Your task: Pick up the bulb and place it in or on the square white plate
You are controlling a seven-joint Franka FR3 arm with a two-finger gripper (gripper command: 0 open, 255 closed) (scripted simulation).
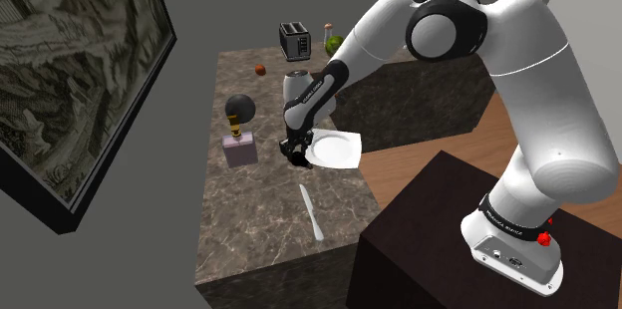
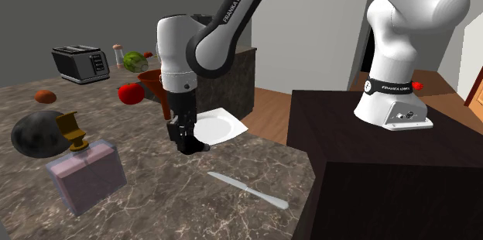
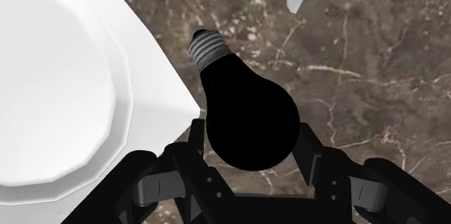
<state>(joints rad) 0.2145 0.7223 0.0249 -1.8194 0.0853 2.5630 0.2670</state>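
Observation:
A black bulb [image 3: 249, 114] with a grey screw base lies on the dark marble counter [image 1: 259, 207], right beside a corner of the square white plate [image 3: 65, 78]. My gripper [image 3: 251, 134] is down at the counter with a finger against each side of the bulb's round body, shut on it. In the shoulder view the gripper [image 1: 296, 157] hangs at the plate's [image 1: 334, 148] left edge. In the second exterior view the gripper [image 2: 191, 149] touches down just left of the plate [image 2: 219, 128].
A table knife [image 1: 310, 210] lies nearer the counter's front edge. A pale pink bottle with a black ball [image 1: 238, 143] stands to the shoulder view's left of the gripper. A toaster [image 1: 294, 42], a tomato [image 2: 129, 92] and a brown pot [image 2: 155, 84] sit further back.

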